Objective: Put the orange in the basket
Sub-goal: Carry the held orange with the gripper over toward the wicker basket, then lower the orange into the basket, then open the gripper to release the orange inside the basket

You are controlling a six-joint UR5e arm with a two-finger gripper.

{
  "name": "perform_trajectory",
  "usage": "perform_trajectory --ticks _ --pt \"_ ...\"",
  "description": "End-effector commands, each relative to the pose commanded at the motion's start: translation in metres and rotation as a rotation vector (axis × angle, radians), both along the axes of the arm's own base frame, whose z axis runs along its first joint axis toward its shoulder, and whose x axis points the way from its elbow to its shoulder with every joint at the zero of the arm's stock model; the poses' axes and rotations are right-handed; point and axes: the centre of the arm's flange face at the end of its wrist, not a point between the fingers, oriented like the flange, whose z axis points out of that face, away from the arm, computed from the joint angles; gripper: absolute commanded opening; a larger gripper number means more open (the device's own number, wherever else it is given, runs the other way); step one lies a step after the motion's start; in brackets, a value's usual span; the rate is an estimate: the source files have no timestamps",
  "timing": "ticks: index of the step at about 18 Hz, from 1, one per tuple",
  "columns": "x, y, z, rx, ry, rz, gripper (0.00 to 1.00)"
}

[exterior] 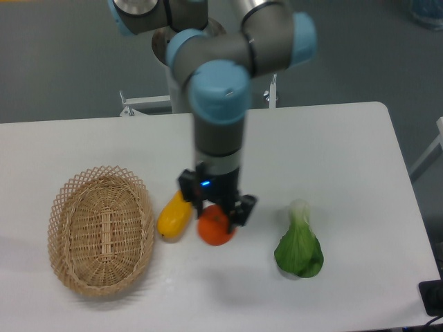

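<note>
The gripper (217, 209) has its two fingers closed around the orange (215, 227), which sits right of the basket (101, 230).

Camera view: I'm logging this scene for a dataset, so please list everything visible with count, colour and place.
basket: one, light tan wicker, left part of the table, nothing in it
yellow fruit: one, yellow-orange, elongated, just right of the basket
orange: one, bright orange, centre of the table, between the claw's fingers
leafy vegetable: one, green with a white stem, right of the orange
table: one, white
arm: one, grey with light blue joints, reaching down over the table centre
claw: one, black, around the orange
</note>
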Motion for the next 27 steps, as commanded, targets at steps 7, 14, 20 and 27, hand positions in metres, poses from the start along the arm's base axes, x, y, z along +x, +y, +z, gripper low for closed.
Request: perform_trajectory --ticks 7,14,20,27 --pt "0.112 0.038 -0.044 -0.061 0.050 -0.023 0.66" --pt "0.142 0.042 -0.090 -0.117 0.017 -0.071 0.67" --pt "0.150 0.048 -0.116 -0.155 0.006 -0.083 0.67" --pt "0.157 0.051 -0.128 -0.173 0.004 -0.089 0.67"
